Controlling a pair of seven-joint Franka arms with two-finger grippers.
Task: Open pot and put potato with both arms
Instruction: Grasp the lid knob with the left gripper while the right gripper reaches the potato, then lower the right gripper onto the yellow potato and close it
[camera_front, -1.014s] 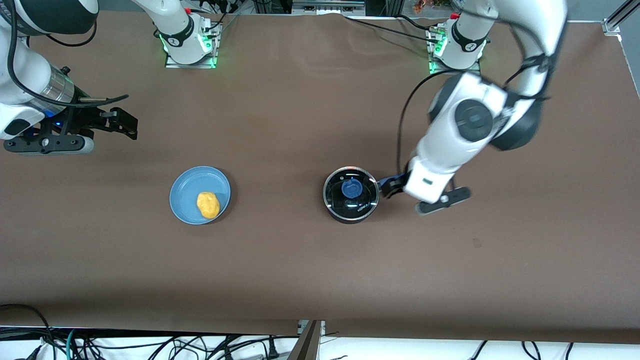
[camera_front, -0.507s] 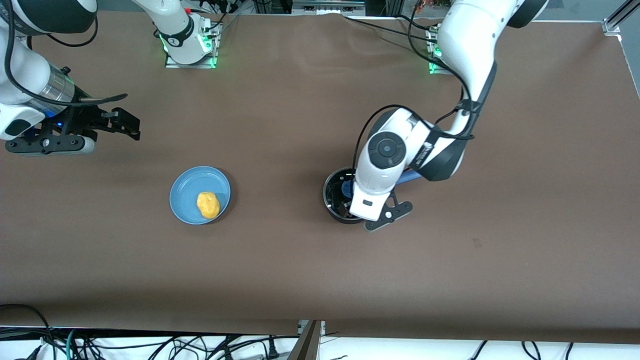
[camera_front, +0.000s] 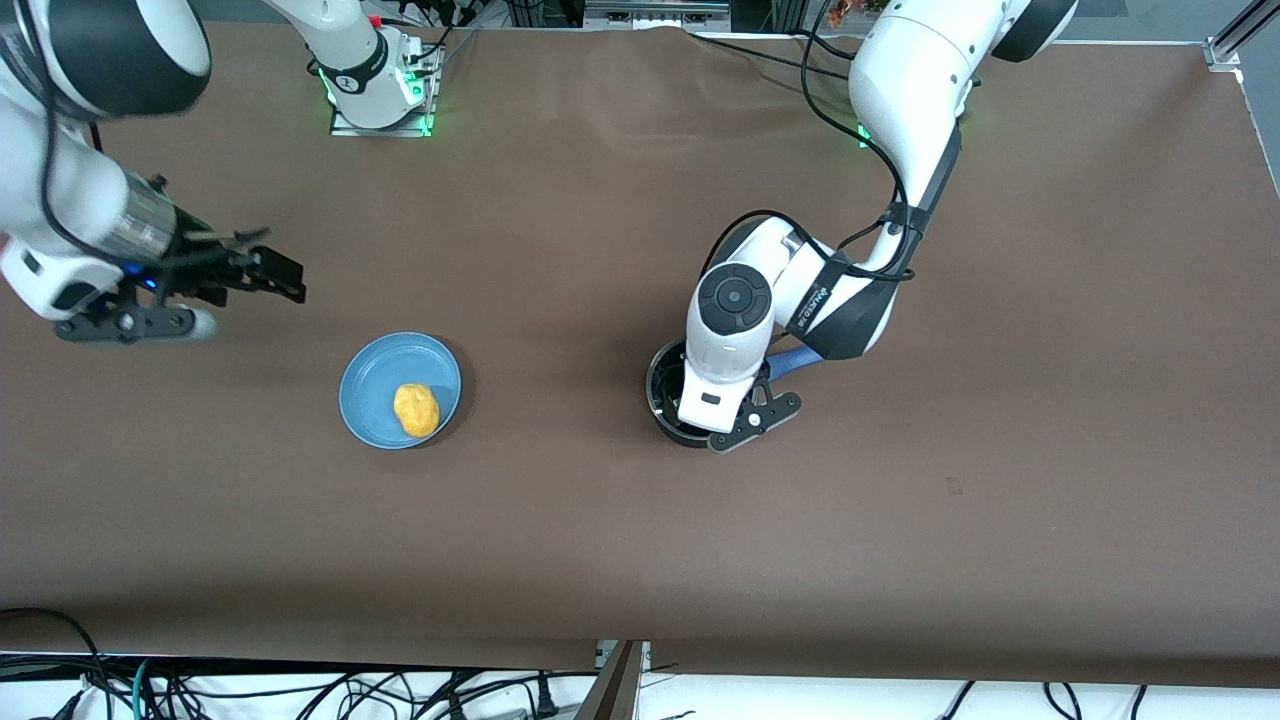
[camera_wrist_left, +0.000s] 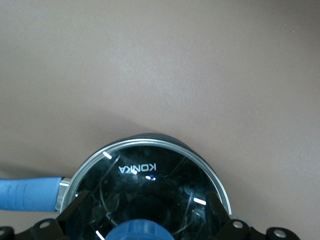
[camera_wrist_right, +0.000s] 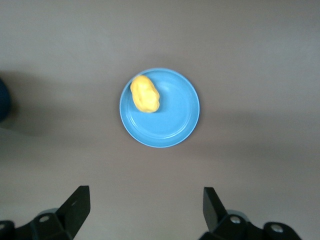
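Tabletop: left end effector (camera_wrist_left: 142, 222) now over pot (camera_front: 665, 400).

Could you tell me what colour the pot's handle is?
Blue handle; the left wrist view shows it best.

Robotics lab — bolted arm bases (camera_front: 378, 95), brown table (camera_front: 600, 540), cable tangle (camera_front: 300, 690)

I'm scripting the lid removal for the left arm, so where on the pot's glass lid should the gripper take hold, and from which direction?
Grip the blue knob at the centre of the glass lid, coming straight down. The lid lies flat on the pot, and the knob is its only raised part. The left gripper is already open, a finger on either side of the knob.
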